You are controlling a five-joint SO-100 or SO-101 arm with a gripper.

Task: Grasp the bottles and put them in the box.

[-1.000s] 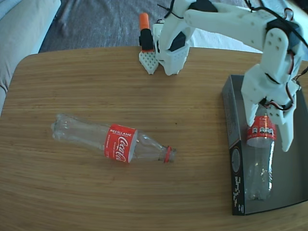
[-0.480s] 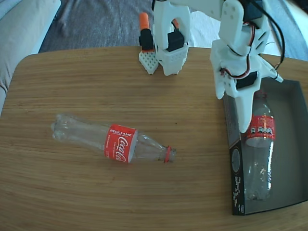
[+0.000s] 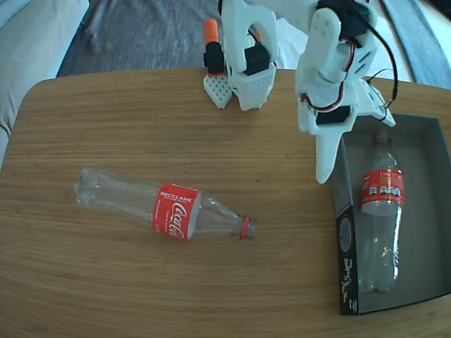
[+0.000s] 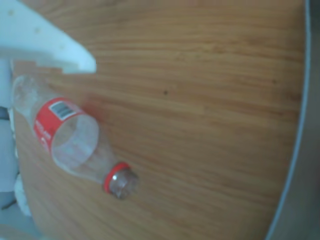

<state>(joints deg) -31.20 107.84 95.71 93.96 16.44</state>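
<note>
Holding: nothing. The hand [image 3: 325, 165] is empty, and no bottle is between its fingers.
Hand state: the fingers are apart. In the fixed view only one long white finger [image 3: 323, 151] shows well, and it points down. The wrist view shows one white finger [image 4: 50, 45] at the top left.
Hand place: up over the bench [image 3: 211, 127], just beside the left wall of the box [image 3: 343, 232] in the fixed view. It is not inside the box.
Box: it sits at the right side of the bench in the fixed view. It is grey inside and has a black side with white print.
Bottle in the box [image 3: 380, 211]: it lies flat along the left side of the box. Its red neck ring is at the far end and its bottom is at the near end. The hand is not touching it.
Bottle on the bench [image 3: 173, 210]: it lies on its side on the wood, well apart from the box. Its open neck points right, toward the box. The wrist view shows this bottle [image 4: 67, 135] too, at the lower left, with its red label and red ring.
Arm base [image 3: 246, 70]: white, at the far edge of the bench.
Orange part [image 3: 211, 42]: it stands just left of the arm base.
</note>
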